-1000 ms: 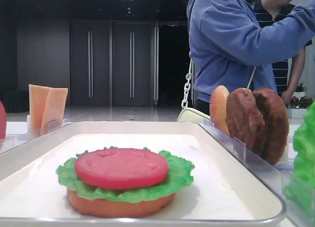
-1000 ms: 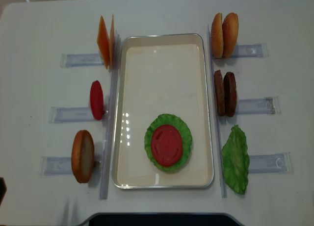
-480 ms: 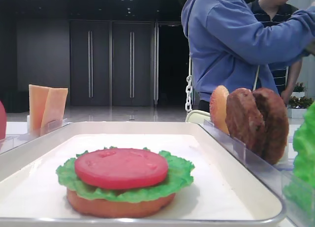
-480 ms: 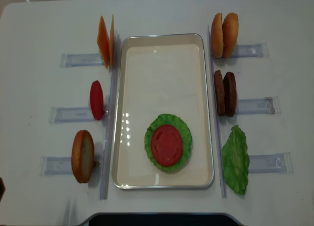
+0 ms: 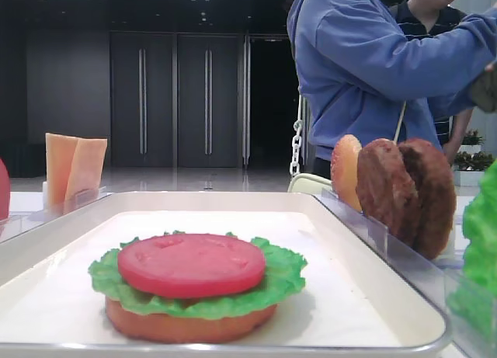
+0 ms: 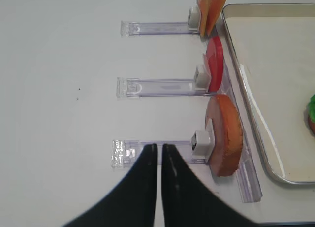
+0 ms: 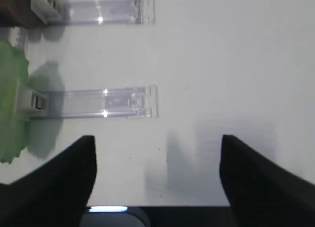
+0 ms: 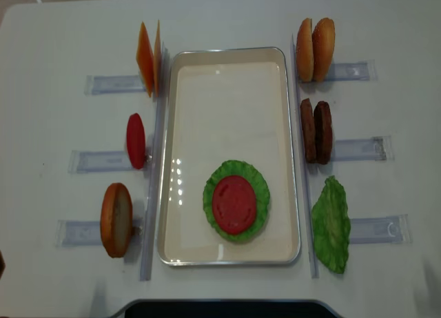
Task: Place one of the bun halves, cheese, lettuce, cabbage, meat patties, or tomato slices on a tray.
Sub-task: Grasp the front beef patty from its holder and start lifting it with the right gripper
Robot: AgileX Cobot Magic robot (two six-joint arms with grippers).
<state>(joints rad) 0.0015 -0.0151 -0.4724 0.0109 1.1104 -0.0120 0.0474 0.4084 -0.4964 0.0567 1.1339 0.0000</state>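
Note:
The white tray [image 8: 227, 104] holds a stack: a bun half [image 5: 186, 327] at the bottom, lettuce [image 8: 258, 187] on it, and a tomato slice [image 8: 234, 204] on top. Left of the tray stand cheese [image 8: 148, 58], another tomato slice [image 8: 136, 140] and a bun half [image 8: 116, 219]. On the right stand two bun halves [image 8: 315, 49], meat patties [image 8: 315, 132] and a lettuce leaf [image 8: 331, 223]. My left gripper [image 6: 159, 147] is shut on nothing, over the holder left of the bun half [image 6: 225, 133]. My right gripper [image 7: 157, 143] is open above bare table, right of the lettuce [image 7: 11, 99].
Clear plastic holders [image 8: 103, 83] run outward from both long sides of the tray, and one [image 7: 98, 101] lies just ahead of my right gripper. Two people [image 5: 365, 71] stand behind the table's far right side. The table's front edge [image 8: 220, 305] is close.
My left gripper has gone from open to shut. A dark shape at the overhead view's lower left edge has slipped out of sight. The person in blue shifted. The food has not moved.

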